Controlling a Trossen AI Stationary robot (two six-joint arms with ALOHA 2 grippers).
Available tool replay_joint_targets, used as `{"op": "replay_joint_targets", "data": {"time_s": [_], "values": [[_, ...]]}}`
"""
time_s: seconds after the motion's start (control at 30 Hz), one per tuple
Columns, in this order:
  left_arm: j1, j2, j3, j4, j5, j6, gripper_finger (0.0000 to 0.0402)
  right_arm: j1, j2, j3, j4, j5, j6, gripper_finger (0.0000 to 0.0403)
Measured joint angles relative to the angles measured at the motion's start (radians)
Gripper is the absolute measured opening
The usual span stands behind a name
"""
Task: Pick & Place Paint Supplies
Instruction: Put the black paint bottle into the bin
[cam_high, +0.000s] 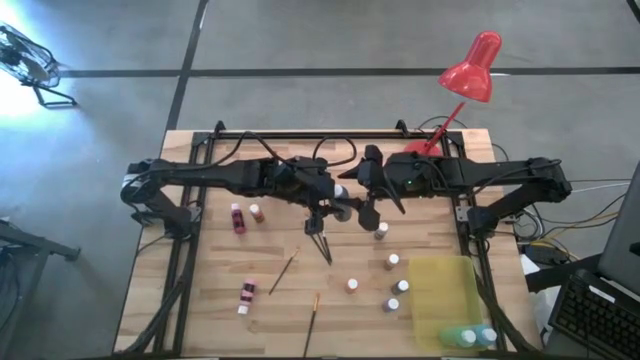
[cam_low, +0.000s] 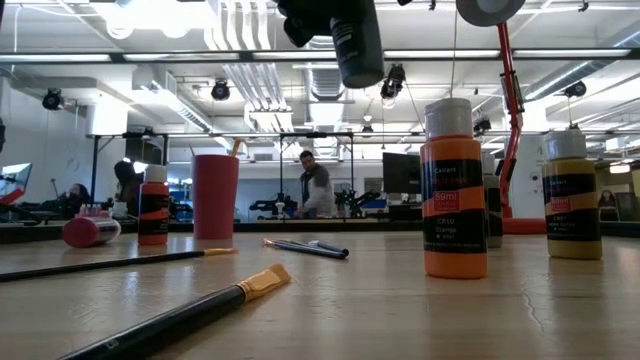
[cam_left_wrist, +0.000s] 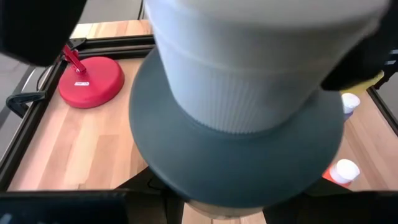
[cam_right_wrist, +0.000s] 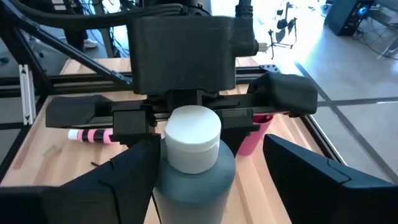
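A dark grey paint bottle (cam_right_wrist: 189, 186) with a white cap (cam_right_wrist: 191, 140) hangs high over the table's middle, also seen as the bottle (cam_high: 342, 190) from above. My left gripper (cam_high: 332, 190) is shut on it, coming from the table's left. My right gripper (cam_right_wrist: 211, 155) faces it from the right. It is open, with one finger (cam_right_wrist: 124, 186) on each side of the bottle's body, and I see no touch. Small bottles (cam_high: 392, 262), pink bottles (cam_high: 238, 218) and brushes (cam_high: 283, 272) lie on the wooden table. My left gripper pinches the dark bottle between its two fingers, which reach in slanting down from the table's left. The bottle's upper body (cam_left_wrist: 236, 155) fills the wrist view and hides the pads. The bottle is upright, cap up, with its lower end (cam_low: 358, 50) clear of the table.
A red desk lamp (cam_high: 470, 70) stands at the far right, and its base (cam_left_wrist: 90, 81) is on the table. A yellow tray (cam_high: 445, 285) at the near right holds a green and a blue bottle (cam_high: 470, 337). An orange bottle (cam_low: 453, 190) and brushes (cam_low: 170, 315) lie near the front edge.
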Motion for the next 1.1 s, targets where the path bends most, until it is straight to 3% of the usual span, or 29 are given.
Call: {"op": "replay_joint_targets", "data": {"time_s": [0.6,0.97,1.1], "values": [[0.000,0.000,-0.001,-0.011,0.000,0.000,0.0156,0.000,0.025,0.000,0.048,-0.011,-0.003,0.0204],[0.000,0.000,-0.002,-0.012,0.000,-0.001,0.0156,0.000,0.031,0.000,0.052,-0.055,-0.004,0.0119],[0.000,0.000,-0.002,-0.012,-0.001,-0.001,0.0156,0.000,0.031,0.000,0.052,-0.056,-0.009,0.0114]]}}
